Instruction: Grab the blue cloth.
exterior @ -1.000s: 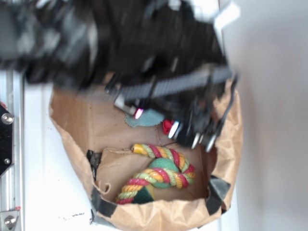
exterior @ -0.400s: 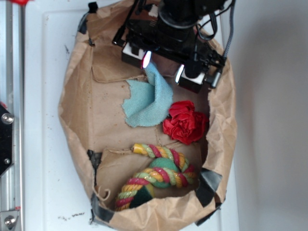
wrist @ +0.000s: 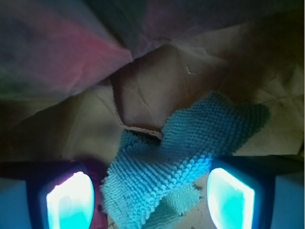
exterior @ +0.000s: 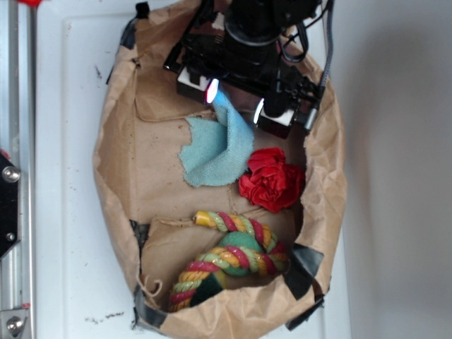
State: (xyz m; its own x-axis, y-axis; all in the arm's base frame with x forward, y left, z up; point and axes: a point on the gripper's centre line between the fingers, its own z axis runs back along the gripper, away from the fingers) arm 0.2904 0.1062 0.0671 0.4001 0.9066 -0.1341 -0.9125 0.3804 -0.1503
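The gripper (exterior: 235, 100) hung over the upper part of a crumpled brown paper bag (exterior: 113, 169) that lay opened out on a white table (exterior: 63, 212). Its two glowing fingertips (exterior: 211, 90) stood apart, one to each side of a raised fold of the blue cloth (exterior: 215, 152), and the cloth's peak rose into the gap between them. In the wrist view the same cloth (wrist: 176, 152) ran up between the two lit pads (wrist: 70, 202), which sat well clear of each other with the terry weave filling the middle (whether either pad actually pressed on the fabric could not be told, so the jaws read as spread rather than clamped). The rest of the cloth lay draped on the bag's paper floor, its lower edge spread flat. Just to the right of it, touching or nearly so, sat a red ruffled fabric ball (exterior: 272, 180). Nearer the bag's bottom rim lay a red, yellow and green braided rope toy (exterior: 229, 254), apart from the cloth.
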